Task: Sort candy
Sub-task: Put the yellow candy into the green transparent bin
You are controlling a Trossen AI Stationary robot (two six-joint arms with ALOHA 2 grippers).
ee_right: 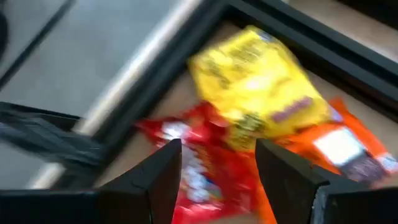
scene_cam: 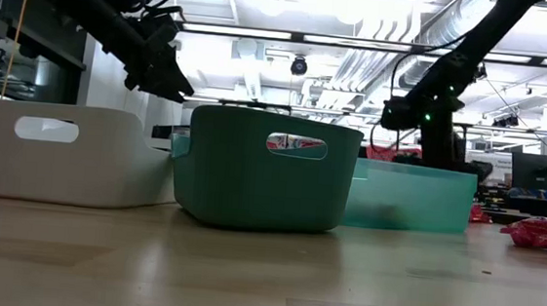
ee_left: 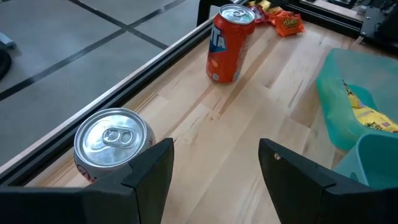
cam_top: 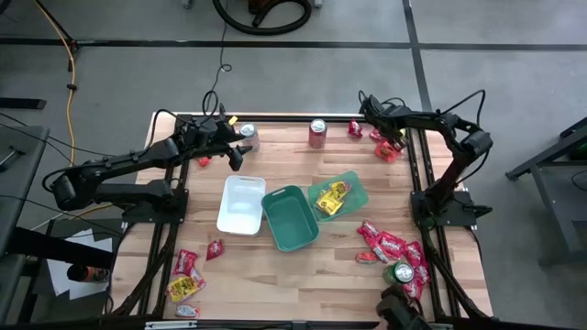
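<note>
My right gripper [ee_right: 217, 180] hangs open over a small heap of candy [cam_top: 385, 147] at the table's far right corner. The heap holds a yellow packet [ee_right: 261, 87], a red one [ee_right: 199, 162] under the gap between the fingers, and an orange one [ee_right: 339, 146]. My left gripper [ee_left: 214, 171] waits open above the far left of the table, with a silver can [ee_left: 112, 143] just beside one finger and nothing between the fingers. More candy lies near left [cam_top: 186, 275] and near right [cam_top: 394, 249]. Yellow candy [cam_top: 328, 197] lies in the light teal tray [cam_top: 358, 188].
A white tray [cam_top: 240, 203], a dark green tray [cam_top: 291, 217] and the light teal tray stand side by side mid-table. A red can [cam_top: 317, 133] stands at the far edge and a green can [cam_top: 401, 272] among the near-right candy. Black frame rails [cam_top: 424, 183] border the table.
</note>
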